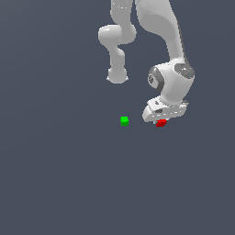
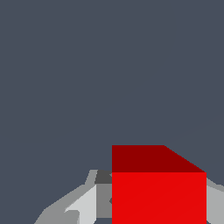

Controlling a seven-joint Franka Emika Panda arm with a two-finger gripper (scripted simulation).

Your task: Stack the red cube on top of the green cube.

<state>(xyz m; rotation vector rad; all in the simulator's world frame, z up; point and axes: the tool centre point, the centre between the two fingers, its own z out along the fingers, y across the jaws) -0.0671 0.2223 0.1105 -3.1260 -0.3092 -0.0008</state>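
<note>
The red cube (image 1: 161, 123) sits right under the white gripper (image 1: 160, 120), between its fingers. In the wrist view the red cube (image 2: 158, 192) fills the space between the two fingers (image 2: 83, 205), which lie against its sides, so the gripper is shut on it. The green cube (image 1: 124, 120) rests on the dark grey floor to the exterior view's left of the gripper, a short gap away and apart from the red cube. The green cube does not show in the wrist view.
The arm's white links (image 1: 167, 55) rise behind the gripper, and its base (image 1: 116, 75) stands behind the green cube. The plain dark grey floor (image 1: 59, 174) lies all around the cubes.
</note>
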